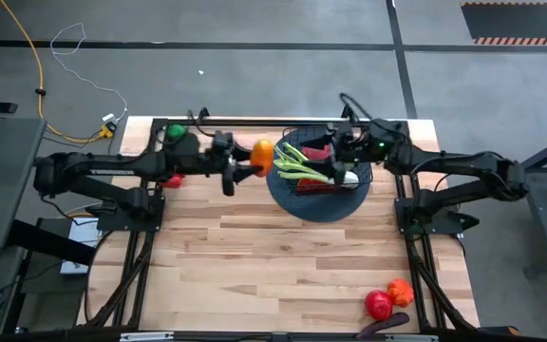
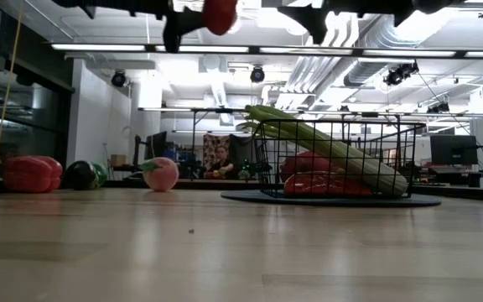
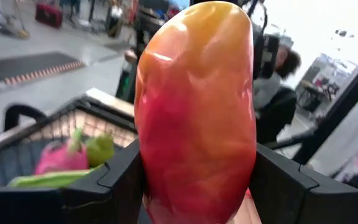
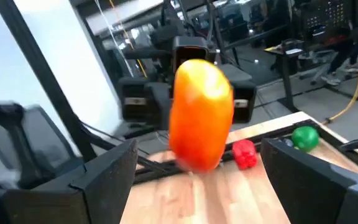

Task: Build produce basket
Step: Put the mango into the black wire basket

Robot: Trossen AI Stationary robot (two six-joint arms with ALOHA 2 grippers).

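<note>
The black wire basket (image 1: 283, 195) stands on its round disc at the table's far middle. It holds pale green celery (image 1: 304, 169), a pink dragon fruit (image 3: 59, 158) and red pieces (image 2: 321, 183). My left gripper (image 1: 253, 163) is shut on an orange-red mango (image 1: 262, 154), high above the table just left of the basket. My right gripper (image 1: 342, 158) hovers open over the basket, facing the mango (image 4: 201, 115). More produce lies loose: red and orange pieces (image 1: 380, 304) and a dark eggplant (image 1: 384, 326) at the near right edge. My left gripper pinches the mango between its two fingers (image 3: 120, 180), one on each long side of its lower half (image 3: 166, 186). The fingers come level from the table's left. The mango stands upright in the hold, lifted clear of the table.
A red pepper (image 2: 32, 174), a dark piece (image 2: 80, 174) and a pink-orange fruit (image 2: 162, 174) rest on the table's far left. A green piece (image 1: 176, 134) sits near the far left corner. The wide wooden middle and near part (image 1: 273, 266) carries nothing. People sit in the room beyond.
</note>
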